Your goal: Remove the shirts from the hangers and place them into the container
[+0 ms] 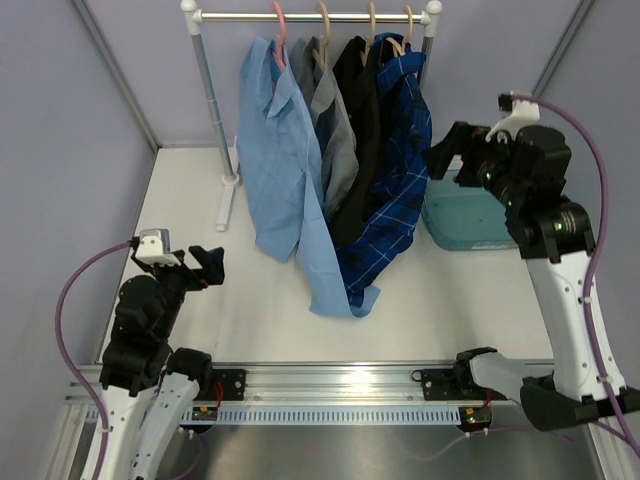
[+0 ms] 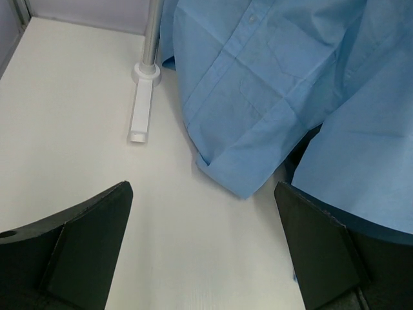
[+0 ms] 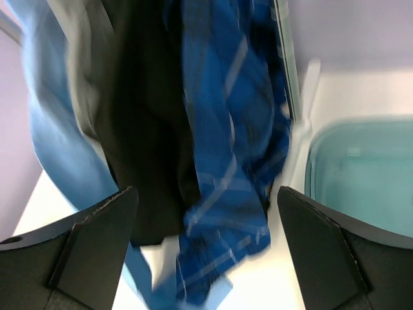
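A: Where do the shirts (image 1: 330, 170) hang?
B: Side by side on hangers (image 1: 323, 22) along the rail stand (image 1: 207, 80), at the table's (image 1: 190, 200) back, hems on it.
A: And the container (image 1: 460, 225)?
B: On the table, just right of the shirts.

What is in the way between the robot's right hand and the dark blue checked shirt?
Nothing that I can see. The open right hand faces the dark blue plaid shirt, which hangs from the rail, with only air between them. The teal container sits on the table beside that shirt.
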Motion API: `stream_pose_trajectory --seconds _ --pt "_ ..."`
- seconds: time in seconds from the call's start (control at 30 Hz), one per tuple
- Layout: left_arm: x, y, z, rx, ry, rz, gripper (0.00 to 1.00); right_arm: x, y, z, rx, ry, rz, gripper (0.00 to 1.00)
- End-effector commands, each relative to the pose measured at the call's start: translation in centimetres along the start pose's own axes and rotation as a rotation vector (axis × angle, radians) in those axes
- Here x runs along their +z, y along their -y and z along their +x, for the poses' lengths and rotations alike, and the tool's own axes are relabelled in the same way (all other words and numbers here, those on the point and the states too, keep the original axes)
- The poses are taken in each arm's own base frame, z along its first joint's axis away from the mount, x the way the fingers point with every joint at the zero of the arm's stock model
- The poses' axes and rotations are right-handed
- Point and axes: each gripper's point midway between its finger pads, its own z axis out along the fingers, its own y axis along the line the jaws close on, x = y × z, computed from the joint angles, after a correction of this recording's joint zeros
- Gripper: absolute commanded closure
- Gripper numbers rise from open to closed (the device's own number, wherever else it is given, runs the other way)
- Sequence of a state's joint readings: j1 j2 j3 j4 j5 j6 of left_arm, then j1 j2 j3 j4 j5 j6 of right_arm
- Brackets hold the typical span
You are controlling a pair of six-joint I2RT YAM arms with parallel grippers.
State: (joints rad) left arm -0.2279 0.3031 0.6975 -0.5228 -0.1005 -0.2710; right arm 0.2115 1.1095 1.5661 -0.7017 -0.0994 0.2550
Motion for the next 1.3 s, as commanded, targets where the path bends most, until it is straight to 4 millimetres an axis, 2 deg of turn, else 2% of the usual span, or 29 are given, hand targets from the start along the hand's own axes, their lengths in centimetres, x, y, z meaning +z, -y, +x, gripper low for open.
stream_pose_trajectory --seconds 0.0,0.03,0.07,0.1,0.13,0.17,0.2,0.23,0.27,0.3,0.33,0.37,0.4,0.43,0.53,0.63,0.73,0.83,0.87,0.97,1.0,1.03,1.13,1.17,1.2,1.23,1.27 --pt "0.6 0.9 -0.9 -0.043 0.078 0.047 0.01 2.4 -1.9 -6.1 -0.057 0.126 -0.053 0.01" --pt "0.9 0.8 -0.1 -0.047 0.067 0.050 0.01 3.4 -1.9 -6.7 -0.067 0.129 -0.045 0.01" --pt "0.9 0.9 0.0 -0.048 0.067 0.057 0.01 6.3 -0.9 -6.3 -0.082 0.094 -0.005 0.01" --pt "0.9 1.0 0.0 -0.046 0.063 0.059 0.01 6.3 -1.3 -8.2 -0.093 0.129 -0.003 0.00" --pt "0.9 0.9 0.1 -0.045 0.063 0.055 0.01 7.2 -1.2 -8.7 -0.102 0.133 0.006 0.00" --pt "0.9 0.8 0.2 -0.042 0.065 0.054 0.01 9.5 -0.7 -8.2 -0.115 0.105 0.025 0.01" --pt "0.8 0.7 0.2 -0.030 0.066 0.051 0.01 9.5 -1.3 -9.8 -0.127 0.143 0.013 0.02" --pt "0.8 0.5 0.3 -0.026 0.068 0.045 0.01 10.2 -1.5 -10.1 -0.136 0.146 0.010 0.05" --pt "0.9 0.3 0.5 -0.019 0.065 0.038 0.01 12.1 -1.2 -9.6 -0.152 0.126 0.017 0.07" --pt "0.7 0.3 0.5 -0.017 0.070 0.037 0.01 11.9 -1.7 -11.1 -0.161 0.160 0.011 0.11" --pt "0.7 0.2 0.4 -0.017 0.076 0.034 0.01 12.4 -1.8 -11.4 -0.171 0.160 0.013 0.14" --pt "0.7 0.2 0.4 -0.017 0.076 0.034 0.01 14.4 -1.4 -10.5 -0.182 0.131 0.024 0.16" --pt "0.6 0.3 0.4 -0.018 0.080 0.037 0.01 14.1 -1.7 -11.6 -0.186 0.152 0.021 0.19" --pt "0.6 0.3 0.3 -0.017 0.083 0.036 0.01 15.6 -1.5 -10.7 -0.190 0.125 0.026 0.21" --pt "0.6 0.2 0.3 -0.015 0.083 0.036 0.01 16.7 -1.7 -10.8 -0.203 0.126 0.021 0.28" --pt "0.5 0.2 0.4 -0.014 0.085 0.035 0.01 18.1 -1.6 -9.9 -0.213 0.109 0.022 0.33" --pt "0.4 0.2 0.3 -0.012 0.088 0.036 0.01 19.6 -1.3 -8.8 -0.218 0.080 0.026 0.48" --pt "0.4 0.2 0.4 -0.013 0.089 0.036 0.01 19.5 -1.5 -8.8 -0.228 0.080 0.021 0.61" --pt "0.4 0.2 0.4 -0.013 0.089 0.036 0.01 19.4 -1.7 -9.0 -0.233 0.086 0.017 0.71" --pt "0.4 0.2 0.4 -0.013 0.091 0.036 0.01 18.5 -2.4 -10.0 -0.242 0.119 0.004 0.85" --pt "0.4 0.2 0.4 -0.013 0.090 0.038 0.01 18.1 -2.5 -10.5 -0.243 0.131 0.002 0.96" --pt "0.4 0.2 0.4 -0.013 0.091 0.036 0.01 17.9 -2.6 -10.7 -0.243 0.137 -0.001 1.00" --pt "0.3 0.1 0.4 -0.013 0.092 0.034 0.01 16.2 -3.6 -12.1 -0.255 0.180 -0.034 1.00" --pt "0.4 0.1 0.4 -0.013 0.090 0.033 0.01 14.7 -4.2 -13.2 -0.258 0.215 -0.045 1.00" --pt "0.4 0.1 0.4 -0.013 0.090 0.033 0.01 14.2 -4.5 -13.7 -0.259 0.236 -0.051 1.00" --pt "0.4 0.1 0.4 -0.013 0.089 0.033 0.01 12.3 -5.2 -14.9 -0.260 0.279 -0.063 1.00" --pt "0.4 0.1 0.4 -0.013 0.090 0.033 0.01 11.2 -5.5 -15.6 -0.259 0.304 -0.070 1.00"
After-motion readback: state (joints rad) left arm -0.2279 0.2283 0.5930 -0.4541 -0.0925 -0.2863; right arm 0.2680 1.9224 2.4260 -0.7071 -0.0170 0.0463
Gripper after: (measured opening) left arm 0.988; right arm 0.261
